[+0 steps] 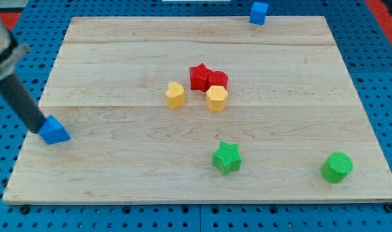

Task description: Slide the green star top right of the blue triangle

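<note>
The green star (226, 158) lies on the wooden board (118, 180) near the view's bottom, right of centre. The blue triangle (54, 131) sits at the board's left edge. My tip (40, 131) is at the end of the dark rod coming down from the view's top left, and it touches the left side of the blue triangle. The green star is far to the right of the tip and the triangle, and slightly lower in the view.
A red star (199, 76), a red cylinder (218, 80), a yellow hexagonal block (216, 98) and a yellow heart-like block (175, 95) cluster at the board's centre. A green cylinder (337, 167) sits at bottom right. A blue cube (259, 12) is at the top edge.
</note>
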